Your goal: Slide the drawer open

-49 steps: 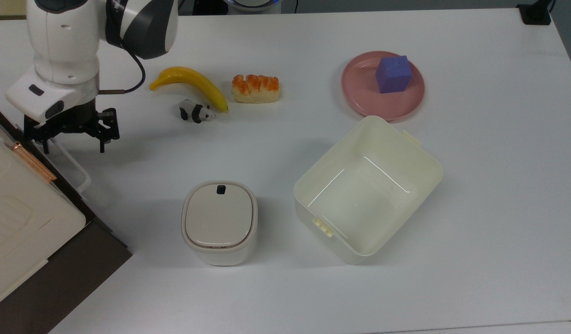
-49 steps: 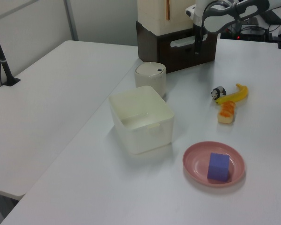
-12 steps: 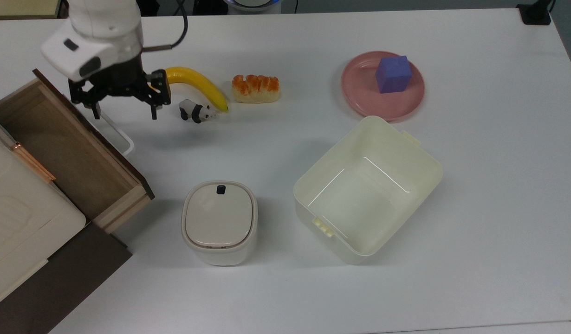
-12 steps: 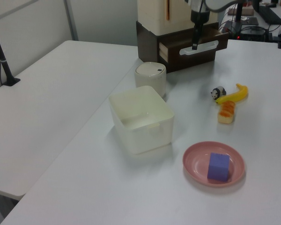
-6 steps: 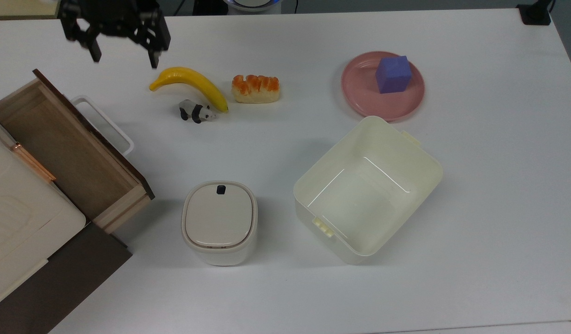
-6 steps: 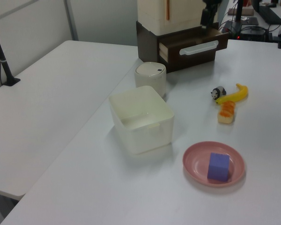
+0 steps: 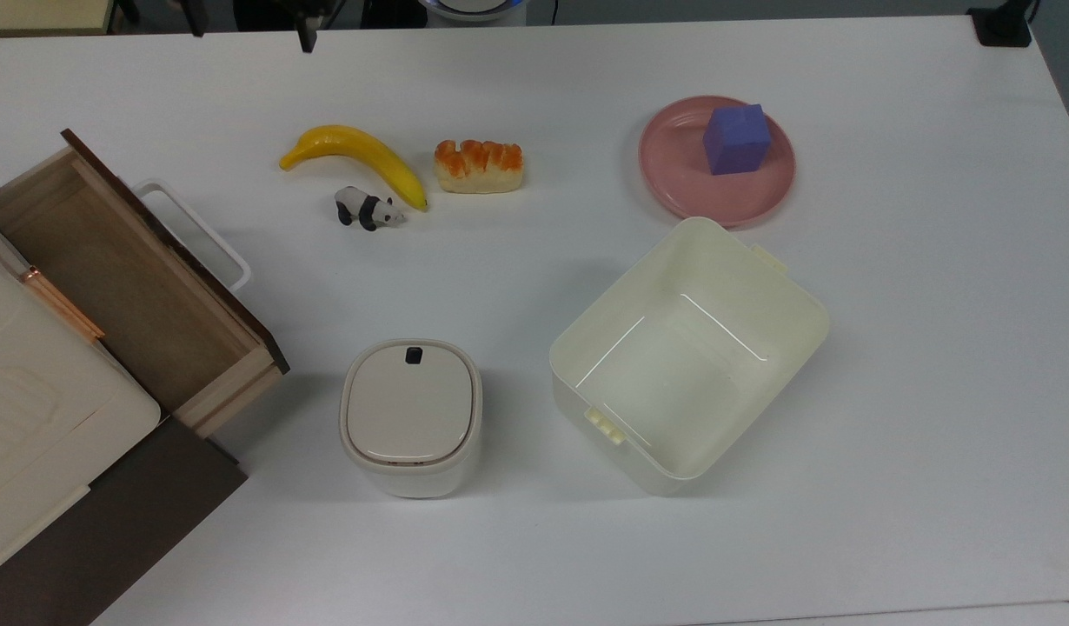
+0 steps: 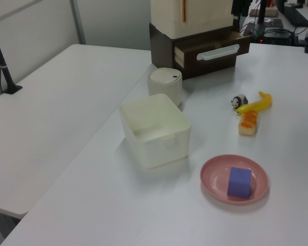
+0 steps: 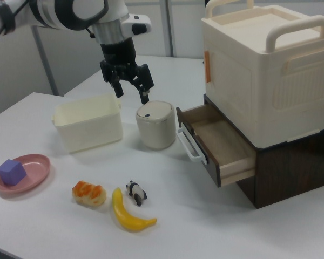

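One drawer (image 9: 216,143) stands pulled out of the dark cabinet (image 9: 283,162), its white loop handle (image 9: 188,144) free. From the drawer, in the right view, the gripper (image 9: 130,89) hangs raised up-left, fingers (image 9: 144,97) spread, holding nothing, above the lidded bin (image 9: 156,124) on the surface (image 9: 54,226).

A: surface?
B: white table (image 7: 917,365). Directly on it: banana (image 7: 361,156), panda figure (image 7: 367,209) just beside it, bread piece (image 7: 480,165), pink plate (image 7: 673,183), cream open bin (image 7: 689,355), lidded white bin (image 7: 410,417).
A: top view's left edge?
B: dark brown cabinet (image 7: 109,522).
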